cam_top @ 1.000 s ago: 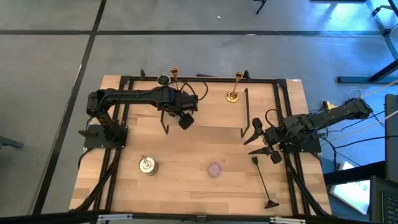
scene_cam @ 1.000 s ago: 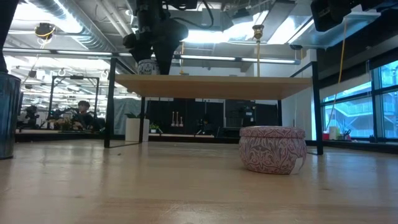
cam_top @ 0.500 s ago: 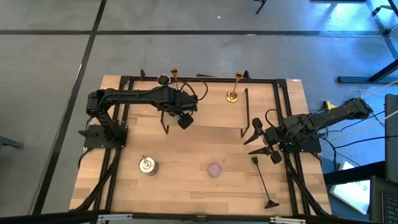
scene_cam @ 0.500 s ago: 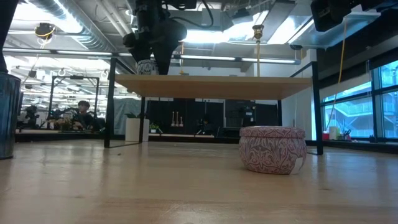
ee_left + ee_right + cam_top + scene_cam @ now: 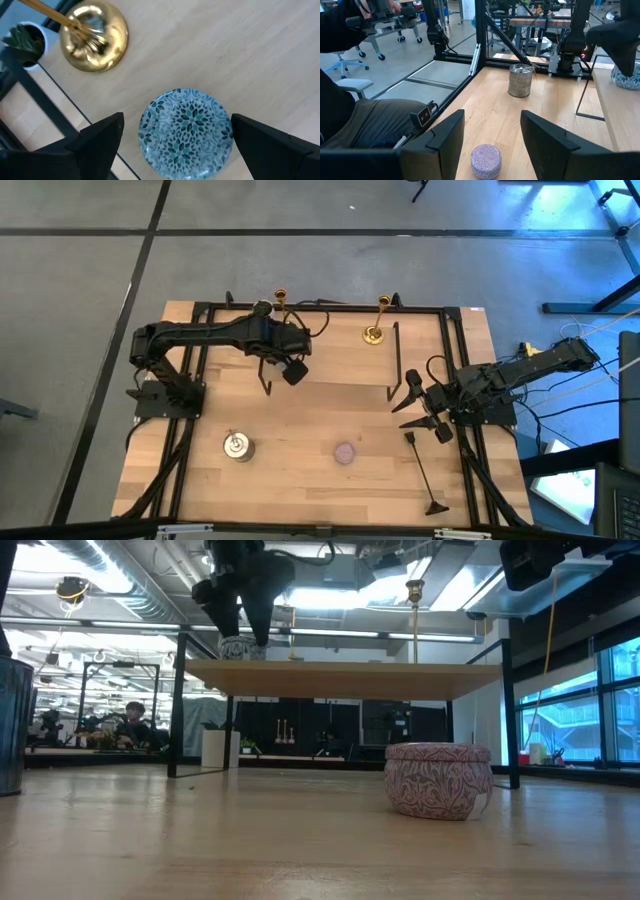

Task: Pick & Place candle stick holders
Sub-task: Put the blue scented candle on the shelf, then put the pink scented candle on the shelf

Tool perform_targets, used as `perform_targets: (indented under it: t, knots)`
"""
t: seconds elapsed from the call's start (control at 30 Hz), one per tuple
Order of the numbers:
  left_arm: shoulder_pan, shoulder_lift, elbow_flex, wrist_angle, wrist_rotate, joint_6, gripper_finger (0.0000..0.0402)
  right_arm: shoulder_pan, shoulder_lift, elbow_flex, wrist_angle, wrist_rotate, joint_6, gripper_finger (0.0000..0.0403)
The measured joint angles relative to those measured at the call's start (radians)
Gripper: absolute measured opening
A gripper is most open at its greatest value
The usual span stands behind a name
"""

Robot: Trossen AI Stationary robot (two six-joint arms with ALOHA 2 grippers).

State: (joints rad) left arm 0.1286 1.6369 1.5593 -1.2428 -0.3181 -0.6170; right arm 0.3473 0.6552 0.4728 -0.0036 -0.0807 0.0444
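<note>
Two gold candle stick holders stand upright on their round bases on a raised wooden shelf (image 5: 340, 365) at the table's far side, one to the left (image 5: 281, 302) and one to the right (image 5: 379, 320). My left gripper (image 5: 185, 150) hovers open over the shelf. Its fingers stand either side of a blue patterned tin (image 5: 186, 131), above it and clear of it. The left holder's base (image 5: 93, 36) is just beyond the tin. My right gripper (image 5: 410, 405) waits open at the table's right side, with nothing between its fingers (image 5: 492, 145).
A pink candle tin (image 5: 345, 452) and a silver tin (image 5: 237, 445) sit on the near half of the table. A thin black rod with a flared end (image 5: 422, 475) lies near the right arm. Black frame posts (image 5: 178, 705) carry the shelf. A small potted plant (image 5: 22, 37) sits past the frame.
My left gripper has risen from around the blue tin and shifted a little toward the table's left edge, staying open. The tin stays on the shelf.
</note>
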Motion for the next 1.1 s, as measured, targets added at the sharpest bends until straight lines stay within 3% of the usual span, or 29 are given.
perform_targets:
  t: [0.33,0.63,0.73,1.0,1.1]
  knots:
    - [-0.061,-0.094,0.000,0.046,-0.040,-0.002,0.0363,0.000,0.000,0.000,0.000,0.000,0.000,0.0197]
    - [-0.216,-0.131,0.000,0.288,0.013,0.092,0.0346,0.000,0.000,0.000,-0.010,0.000,0.000,0.0197]
    - [-0.300,-0.131,-0.001,0.372,-0.099,0.149,0.0323,0.000,0.000,0.000,-0.016,0.000,0.000,0.0197]
    - [-0.557,-0.131,-0.001,0.552,-0.524,0.351,0.0224,0.000,0.000,0.000,-0.015,0.001,0.033,0.0197]
    - [-0.633,-0.131,-0.001,0.552,-0.600,0.362,0.0182,0.000,0.000,0.000,-0.015,0.001,0.045,0.0197]
